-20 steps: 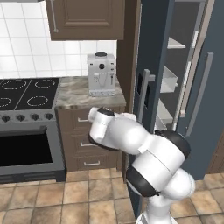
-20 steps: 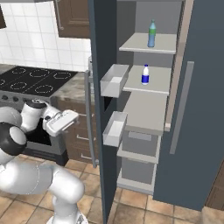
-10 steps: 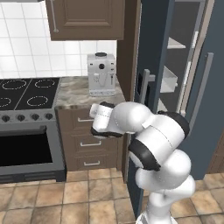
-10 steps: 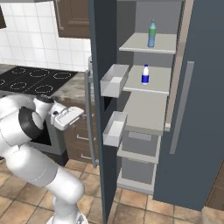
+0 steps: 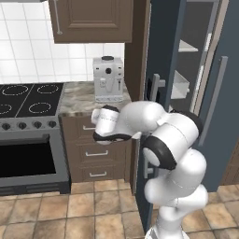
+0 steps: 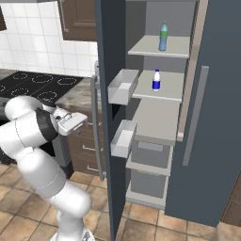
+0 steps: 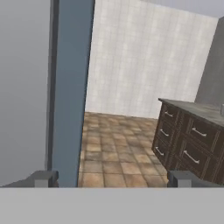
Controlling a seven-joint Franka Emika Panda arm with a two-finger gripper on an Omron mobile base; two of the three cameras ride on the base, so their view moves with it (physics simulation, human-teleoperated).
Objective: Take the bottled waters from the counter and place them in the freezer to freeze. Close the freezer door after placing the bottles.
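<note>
Claw: empty, jaws spread wide; two dark tips sit far apart at bottom of hand view, nothing btwn them.
Arm: folded low in front of the drawers, hand at approx drawer height, just left of the freezer door, not touching it.
Freezer: open, pale grey shelves showing in right base view.
Freezer door: swung out toward the robot, two pale bins on its inner side, long silver handle on the outer edge.
Blue-green bottle: upright on top shelf, teal cap up.
White bottle: upright on the shelf below, dark-blue label, near the shelf's left-centre.
Table: stone slab beside the stovetop; a white coffee machine stands at its back right.
Hand view: looks past the door's blue edge to tiled floor, pale wall, more dark drawers at right.
</note>
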